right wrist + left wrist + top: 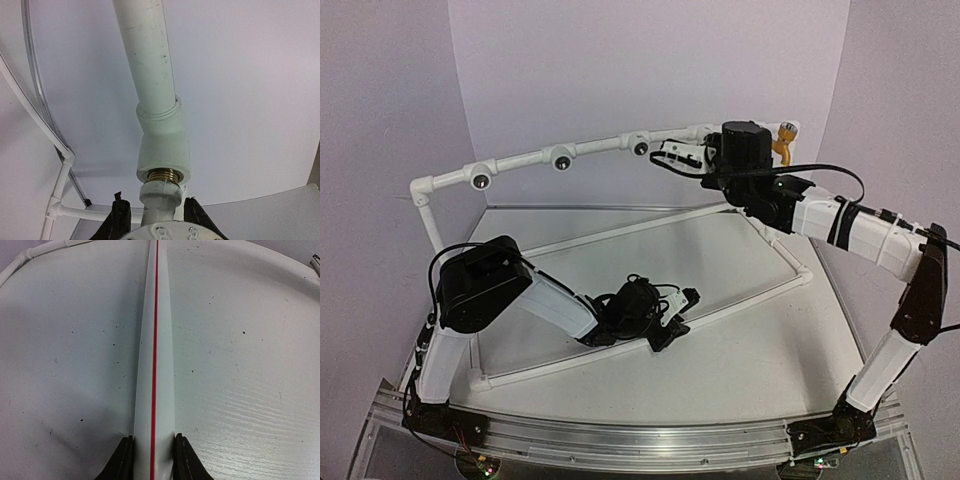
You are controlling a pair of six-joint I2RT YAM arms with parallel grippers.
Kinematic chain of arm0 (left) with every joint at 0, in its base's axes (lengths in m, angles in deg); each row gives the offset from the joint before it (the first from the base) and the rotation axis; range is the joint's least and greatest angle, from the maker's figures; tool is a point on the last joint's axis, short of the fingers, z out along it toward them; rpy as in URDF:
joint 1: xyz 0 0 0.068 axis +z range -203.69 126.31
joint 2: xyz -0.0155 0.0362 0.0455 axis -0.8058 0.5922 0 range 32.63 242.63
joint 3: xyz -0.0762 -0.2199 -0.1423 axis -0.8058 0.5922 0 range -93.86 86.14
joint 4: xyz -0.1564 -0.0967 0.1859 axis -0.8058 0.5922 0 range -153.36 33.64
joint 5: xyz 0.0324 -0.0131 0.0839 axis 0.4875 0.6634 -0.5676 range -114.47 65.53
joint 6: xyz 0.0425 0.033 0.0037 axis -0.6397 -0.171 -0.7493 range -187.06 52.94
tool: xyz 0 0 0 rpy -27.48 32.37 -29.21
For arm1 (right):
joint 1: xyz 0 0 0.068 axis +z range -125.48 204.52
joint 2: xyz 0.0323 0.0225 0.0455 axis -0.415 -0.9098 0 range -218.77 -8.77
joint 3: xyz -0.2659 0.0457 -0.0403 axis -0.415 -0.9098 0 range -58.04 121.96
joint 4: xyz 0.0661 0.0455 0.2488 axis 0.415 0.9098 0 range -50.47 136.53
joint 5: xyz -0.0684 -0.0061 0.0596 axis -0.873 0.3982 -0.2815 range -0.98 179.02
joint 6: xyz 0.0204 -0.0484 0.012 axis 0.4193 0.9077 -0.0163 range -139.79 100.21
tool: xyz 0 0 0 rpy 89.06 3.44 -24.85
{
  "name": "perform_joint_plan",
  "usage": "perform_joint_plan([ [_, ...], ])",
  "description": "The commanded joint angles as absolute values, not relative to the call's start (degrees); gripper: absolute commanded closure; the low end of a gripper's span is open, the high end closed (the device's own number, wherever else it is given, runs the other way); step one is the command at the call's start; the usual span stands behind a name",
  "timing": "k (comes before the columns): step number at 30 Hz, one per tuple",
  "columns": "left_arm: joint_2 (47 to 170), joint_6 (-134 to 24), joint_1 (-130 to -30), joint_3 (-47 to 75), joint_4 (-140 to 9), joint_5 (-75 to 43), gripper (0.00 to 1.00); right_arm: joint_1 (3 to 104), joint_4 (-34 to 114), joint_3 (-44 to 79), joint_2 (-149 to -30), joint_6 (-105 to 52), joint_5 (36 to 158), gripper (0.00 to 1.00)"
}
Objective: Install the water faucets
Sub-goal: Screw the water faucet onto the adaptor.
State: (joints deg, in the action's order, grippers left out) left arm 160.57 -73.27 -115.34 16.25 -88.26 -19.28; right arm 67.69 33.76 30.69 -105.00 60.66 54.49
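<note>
Fingers [122, 460] of left gripper [154, 440]: clamped on red-striped pipe [155, 365].
Right gripper [155, 198]: grips white faucet [160, 189] at brass-threaded socket [164, 150].

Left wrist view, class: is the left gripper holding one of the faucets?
No, the left gripper is shut on the white pipe with the red stripe, and nothing else sits between its jaws.

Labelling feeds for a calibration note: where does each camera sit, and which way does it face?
Top external: above and behind, looking down at the pipe frame; left arm and right arm show.
Left wrist: low, looking along the striped pipe; left gripper clamps it.
Right wrist: raised, looking along the socket; right gripper holds the white faucet.
Shared: top and left wrist show the striped pipe.
</note>
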Motion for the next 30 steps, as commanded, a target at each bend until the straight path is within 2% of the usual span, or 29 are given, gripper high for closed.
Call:
perform_joint_plan([
  [1, 168.6, -71.8, -116.1, 21.0, -63.7, -17.5, 1.00, 64.9, 35.6, 35.3, -104.7, 47.7, 62.8, 1.00],
  [15, 168.7, -71.9, -116.1, 20.8, -63.7, -17.0, 1.00, 61.4, 33.4, 30.4, -102.7, 38.1, 64.9, 1.00],
  [30, 168.5, -71.5, -115.4, 20.4, -61.8, -16.5, 1.00, 60.8, 29.6, 30.1, -104.4, 37.5, 67.2, 1.00],
])
